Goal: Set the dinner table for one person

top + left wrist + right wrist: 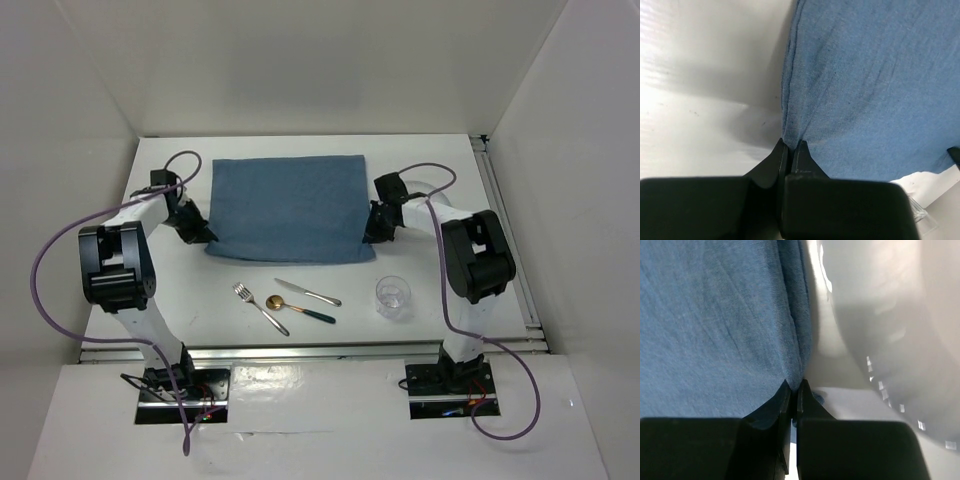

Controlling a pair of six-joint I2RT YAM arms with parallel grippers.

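A blue cloth placemat (285, 205) lies flat on the white dinner table (180, 300), toward the back middle. My left gripper (203, 237) sits at the mat's near left corner. In the left wrist view its jaws (791, 143) are shut on the placemat's (865, 90) edge, and the cloth puckers into them. My right gripper (370, 237) sits at the near right corner. The right wrist view shows it (794, 383) pinching the hem of the placemat (715, 325) in the same way.
In front of the mat lie a fork (258, 305), a gold-bowled spoon (290, 308) and a knife (308, 292). A clear glass (392, 296) stands to their right. A white plate (900, 325) lies just right of the mat, beside my right arm. A metal rail (310, 350) runs along the table's front edge.
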